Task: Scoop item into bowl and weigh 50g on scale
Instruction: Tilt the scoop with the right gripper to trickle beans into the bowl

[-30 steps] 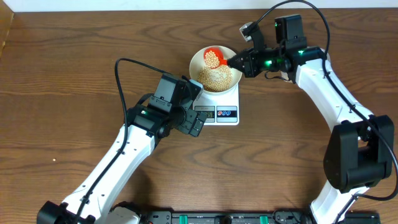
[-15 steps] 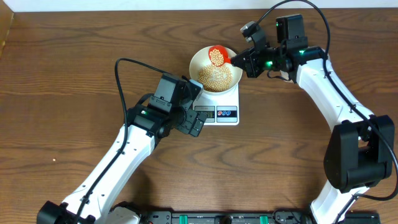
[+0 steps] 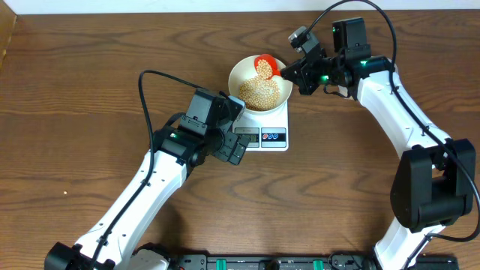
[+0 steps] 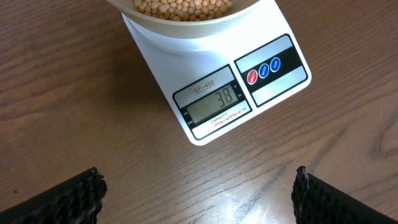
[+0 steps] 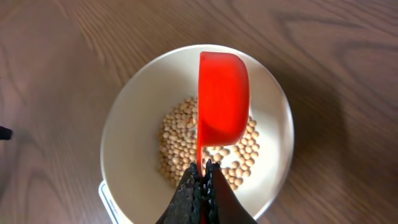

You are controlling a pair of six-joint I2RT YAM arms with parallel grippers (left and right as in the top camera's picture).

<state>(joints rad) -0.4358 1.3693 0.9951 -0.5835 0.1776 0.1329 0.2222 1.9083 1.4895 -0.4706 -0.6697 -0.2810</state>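
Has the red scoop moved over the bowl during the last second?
Yes. The red scoop shifted slightly toward the far rim of the bowl and tipped sideways.

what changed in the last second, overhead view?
The right gripper, shut on the red scoop, rolled it further onto its side over the bowl, tipping its load toward the beans already piled there. Unchanged: the left gripper, jaws open, in front of the scale; the bowl is on the scale.
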